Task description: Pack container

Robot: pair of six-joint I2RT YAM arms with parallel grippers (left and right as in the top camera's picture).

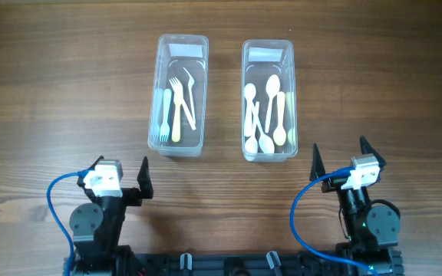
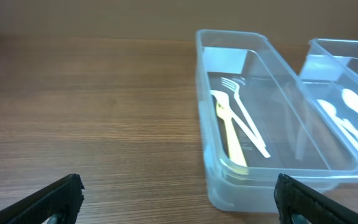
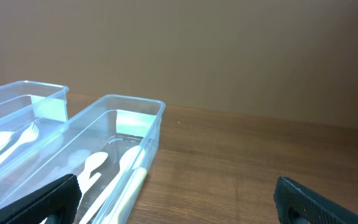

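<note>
Two clear plastic containers stand side by side on the wooden table. The left container (image 1: 180, 146) holds several forks (image 1: 179, 103), white, yellow and pale blue; it also shows in the left wrist view (image 2: 272, 186). The right container (image 1: 268, 155) holds several white and yellowish spoons (image 1: 265, 115); it also shows in the right wrist view (image 3: 138, 115). My left gripper (image 1: 121, 178) is open and empty near the table's front edge, below and left of the fork container. My right gripper (image 1: 338, 157) is open and empty, to the right of the spoon container's near end.
Blue cables (image 1: 56, 195) loop beside both arm bases at the front edge. Bare wood table (image 1: 60, 92) surrounds the containers.
</note>
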